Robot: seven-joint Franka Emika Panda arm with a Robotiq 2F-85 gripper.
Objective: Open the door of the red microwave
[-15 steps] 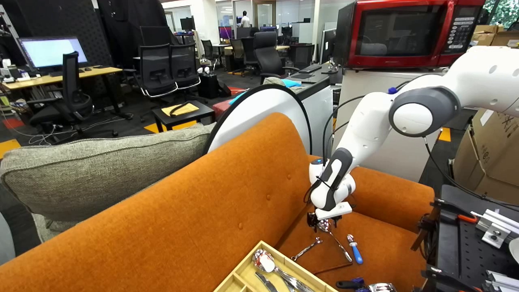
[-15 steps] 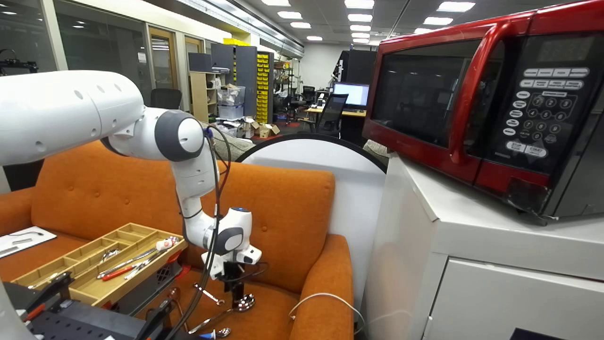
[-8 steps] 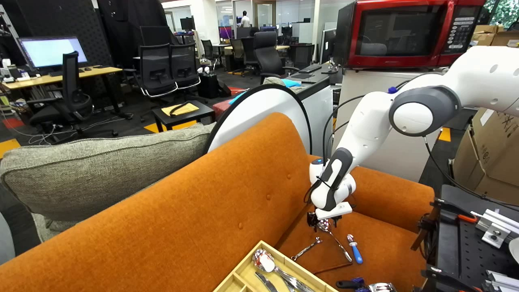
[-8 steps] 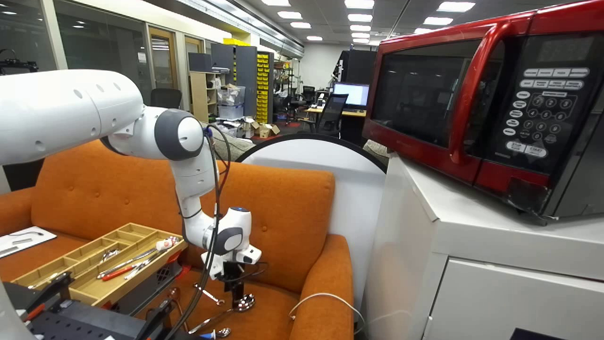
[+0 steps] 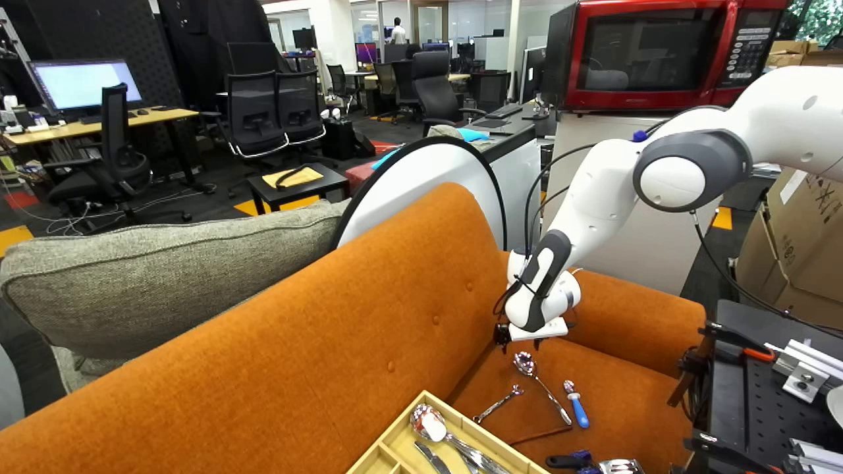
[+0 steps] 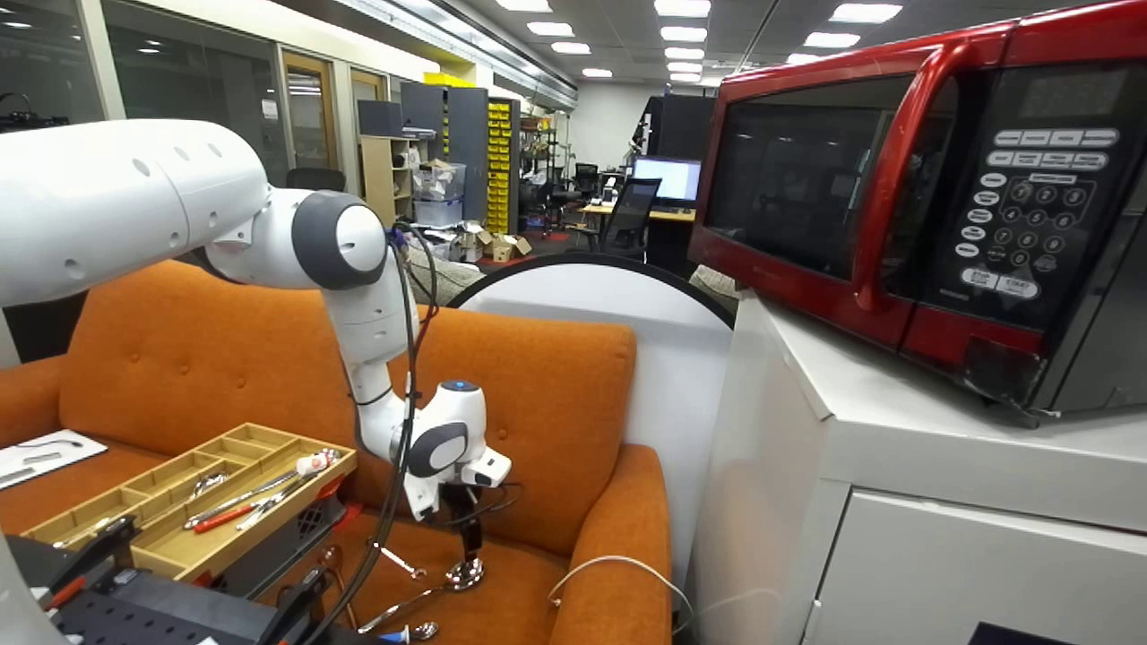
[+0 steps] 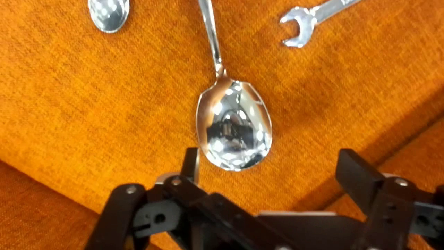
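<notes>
The red microwave [image 5: 665, 56] sits on top of a white cabinet-like desk [image 6: 950, 466]; in an exterior view it stands back from the desk's near corner, askew to its edges. Its door [image 6: 797, 188], a glossy red frame around a dark window, is closed, lying level with the keypad panel [image 6: 1030, 202], and the curved red handle [image 6: 883, 188] runs down the side nearest the keys.

The gripper [image 7: 269, 159], at the end of the white arm [image 6: 345, 246], is well away from all that, below the level of the desk's top edge, over the seat of an orange sofa [image 5: 329, 329]. It is released: in the wrist view its two black fingers [image 7: 357, 180] stand far apart. The bowl of a serving spoon [image 7: 234, 125] lies just beside one fingertip in that view; whether they touch I cannot tell. An open-ended wrench [image 7: 305, 26] and a blue-handled scoop [image 5: 578, 409] lie on the sofa seat near the spoon, all well apart from the desk's edges.

A wooden cutlery tray [image 6: 166, 542] with utensils in its compartments shows in both exterior views, on the side of the spoon away from the desk. In an exterior view a white cable [image 6: 618, 559] drapes over the sofa arm nearest the desk.
</notes>
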